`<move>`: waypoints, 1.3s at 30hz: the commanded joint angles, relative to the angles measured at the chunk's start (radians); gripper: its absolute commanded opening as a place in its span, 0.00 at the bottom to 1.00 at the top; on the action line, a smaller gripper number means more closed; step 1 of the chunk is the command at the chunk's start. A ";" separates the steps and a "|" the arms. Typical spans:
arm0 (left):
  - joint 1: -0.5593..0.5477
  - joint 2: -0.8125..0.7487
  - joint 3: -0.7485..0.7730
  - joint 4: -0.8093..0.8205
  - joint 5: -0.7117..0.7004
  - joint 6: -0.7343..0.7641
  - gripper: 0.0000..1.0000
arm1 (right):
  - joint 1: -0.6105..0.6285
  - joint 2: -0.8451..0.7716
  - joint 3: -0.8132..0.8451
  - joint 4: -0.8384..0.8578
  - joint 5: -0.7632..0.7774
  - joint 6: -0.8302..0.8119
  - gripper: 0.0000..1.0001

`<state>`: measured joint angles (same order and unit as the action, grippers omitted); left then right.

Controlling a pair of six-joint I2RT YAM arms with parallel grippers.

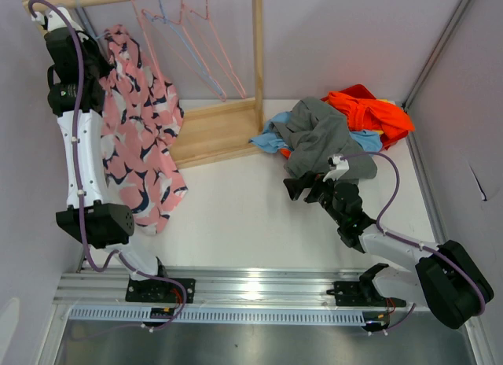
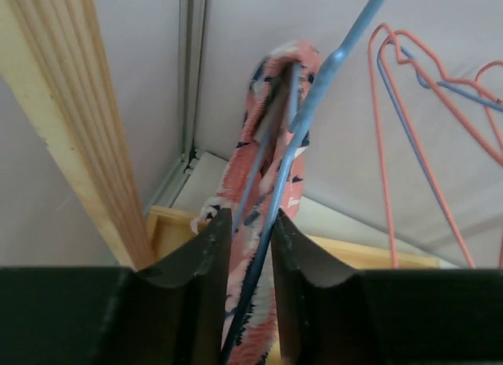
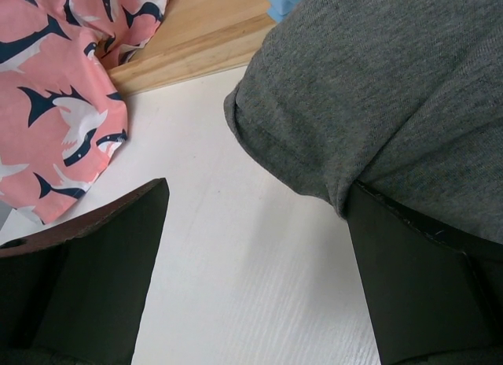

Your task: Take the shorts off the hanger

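Note:
The pink shorts with dark shark prints hang from a blue wire hanger at the left end of the wooden rail. In the left wrist view the shorts drape over that wire. My left gripper is closing on the wire, with the fabric beyond the fingers. From above, the left gripper is raised beside the top of the shorts. My right gripper rests low over the table, open and empty. In its wrist view the right gripper has a grey garment against its right finger.
Several empty pink and blue hangers hang on the wooden rack, whose base lies on the table. A pile of grey, orange and blue clothes sits at the back right. A wooden post stands just left of my left gripper.

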<state>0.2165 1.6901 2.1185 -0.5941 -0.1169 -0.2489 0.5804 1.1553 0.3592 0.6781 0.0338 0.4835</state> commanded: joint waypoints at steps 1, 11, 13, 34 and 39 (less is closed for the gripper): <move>0.009 0.008 0.057 0.011 0.010 -0.010 0.20 | -0.004 -0.019 -0.006 0.060 -0.023 0.024 0.99; -0.057 0.091 0.402 -0.071 -0.023 -0.006 0.00 | -0.004 -0.009 -0.002 0.060 -0.023 0.021 0.99; -0.089 0.112 0.446 -0.057 -0.024 -0.010 0.00 | -0.004 -0.011 -0.003 0.061 -0.022 0.021 0.99; -0.255 -0.293 -0.126 0.080 -0.043 -0.079 0.00 | 0.656 0.378 1.115 -0.334 0.135 -0.407 0.99; -0.255 -0.323 -0.184 0.089 -0.035 -0.069 0.00 | 0.667 0.634 1.375 -0.371 0.112 -0.375 0.99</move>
<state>-0.0311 1.4231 1.9484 -0.5919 -0.1593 -0.3138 1.2404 1.6672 1.6135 0.3843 0.1490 0.1200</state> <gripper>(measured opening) 0.027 0.993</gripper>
